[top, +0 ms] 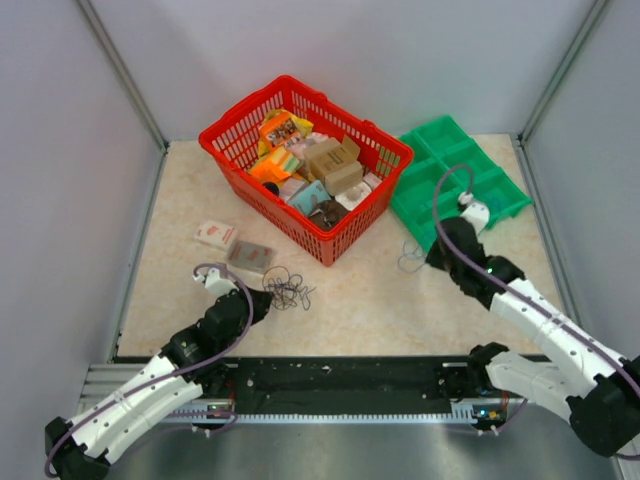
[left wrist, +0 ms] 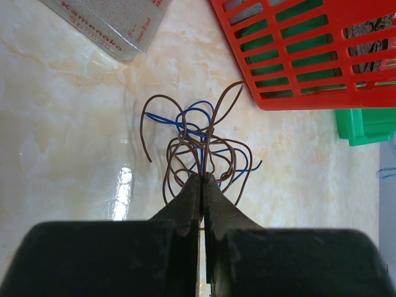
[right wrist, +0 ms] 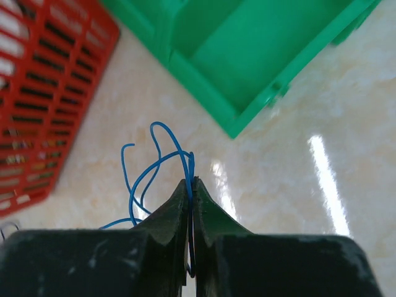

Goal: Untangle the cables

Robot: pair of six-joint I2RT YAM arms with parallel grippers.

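Observation:
A small tangle of thin brown and blue cables point(top: 289, 291) is held up above the table in front of the red basket. My left gripper point(top: 266, 302) is at its near-left side. In the left wrist view the left gripper point(left wrist: 203, 178) is shut on strands of that tangle point(left wrist: 198, 145), whose loops fan out ahead of the tips. A separate thin blue cable point(top: 410, 258) lies near the green tray. My right gripper point(top: 433, 256) is shut on it. In the right wrist view the blue cable point(right wrist: 132, 197) runs between the closed tips of the right gripper point(right wrist: 191, 182) and curls off to the left.
A red basket point(top: 215, 140) full of packets stands at the back centre. A green compartment tray point(top: 500, 190) sits to its right. Two small boxes point(top: 215, 233) point(top: 250, 256) lie left of the tangle. Grey walls enclose the table on three sides.

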